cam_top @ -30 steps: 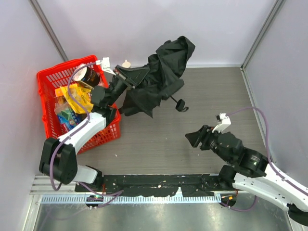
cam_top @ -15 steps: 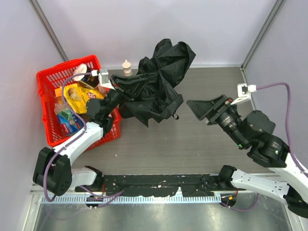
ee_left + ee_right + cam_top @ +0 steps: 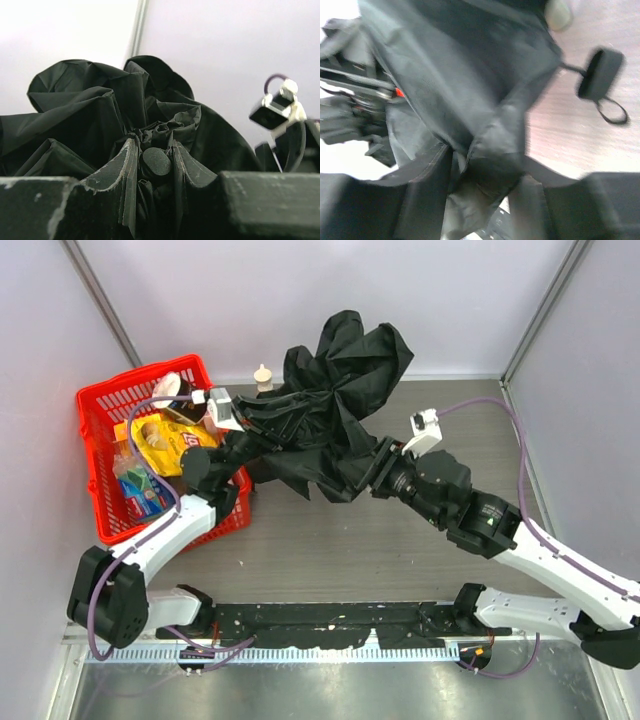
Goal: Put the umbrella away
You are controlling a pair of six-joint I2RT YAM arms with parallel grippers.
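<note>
While the left gripper [image 3: 157, 162] is clamped on the umbrella's [image 3: 335, 390] end cap, the bundle hangs over the table, just right of the red basket [image 3: 98, 400]. Long axis looks to run from the cap down-right to the handle [image 3: 600, 73]. The right gripper [image 3: 372, 472] is nearer the handle, reaching up-left, and straddles a fabric fold. Clamped or not, can't tell.

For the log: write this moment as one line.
left gripper: shut on umbrella | right gripper: fabric between fingers, grip unclear | umbrella: outside basket
</note>
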